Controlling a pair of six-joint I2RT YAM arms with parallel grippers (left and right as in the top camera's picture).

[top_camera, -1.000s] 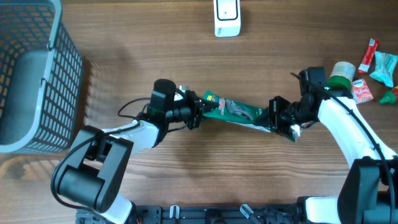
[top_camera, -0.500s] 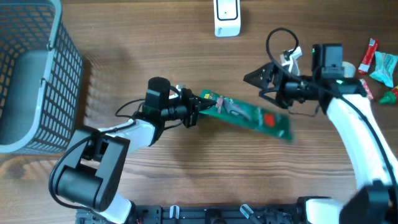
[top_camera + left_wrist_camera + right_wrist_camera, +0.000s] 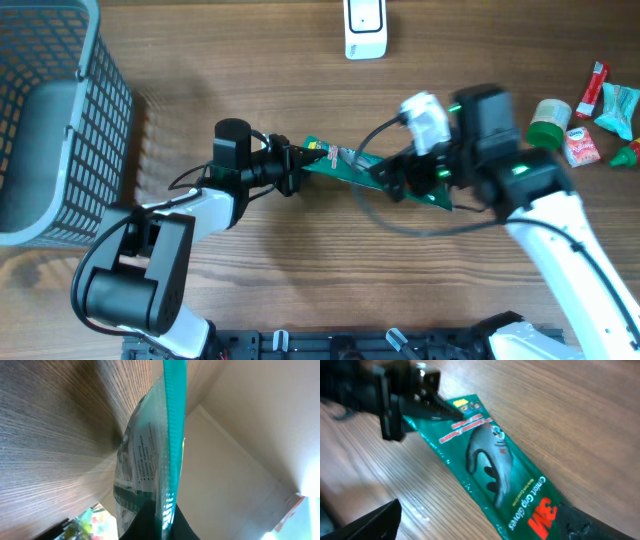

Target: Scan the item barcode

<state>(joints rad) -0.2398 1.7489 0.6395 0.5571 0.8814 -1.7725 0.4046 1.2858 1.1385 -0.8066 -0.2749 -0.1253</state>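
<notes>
Your right arm has let go of the glove packet [image 3: 345,165] and swung back above it, while your left arm has drawn it slightly leftward.

On the wooden surface [image 3: 250,290], largest first: the grey mesh basket [image 3: 60,130] fills the far-left corner. The green glove packet is held up above mid-surface, printed face up, running from the left end effector [image 3: 290,168] toward the right arm. The left end effector is clamped tight on the packet's top edge. The right end effector [image 3: 400,180] hangs over the packet's lower half with its fingers [image 3: 370,520] spread wide, holding nothing. The white scanner [image 3: 365,28] sits at the far edge, well apart. A green-lidded jar [image 3: 550,120] and small sachets [image 3: 600,105] cluster at far right.
</notes>
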